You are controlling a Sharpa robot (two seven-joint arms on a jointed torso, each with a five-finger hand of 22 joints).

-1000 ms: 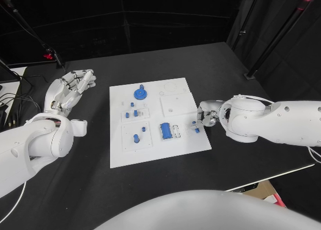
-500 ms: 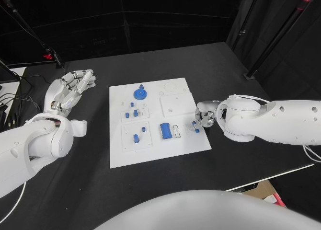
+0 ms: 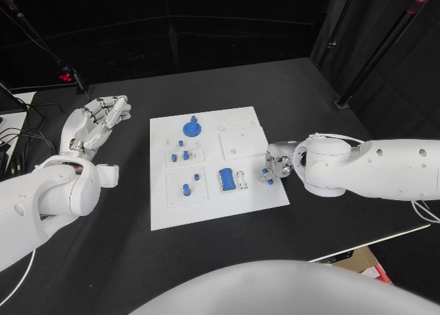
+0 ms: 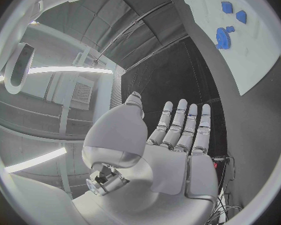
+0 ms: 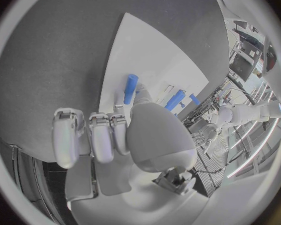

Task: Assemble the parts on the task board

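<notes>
One blue peg stands beside the right hand at the white board's near right edge. Left hand lies open, aside.

right hand grasp (fingers curled) unclear

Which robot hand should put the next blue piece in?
The right robot hand, probably. It is at the white board's edge with a blue peg at its fingers. The left robot hand rests open, off to the side.
</notes>
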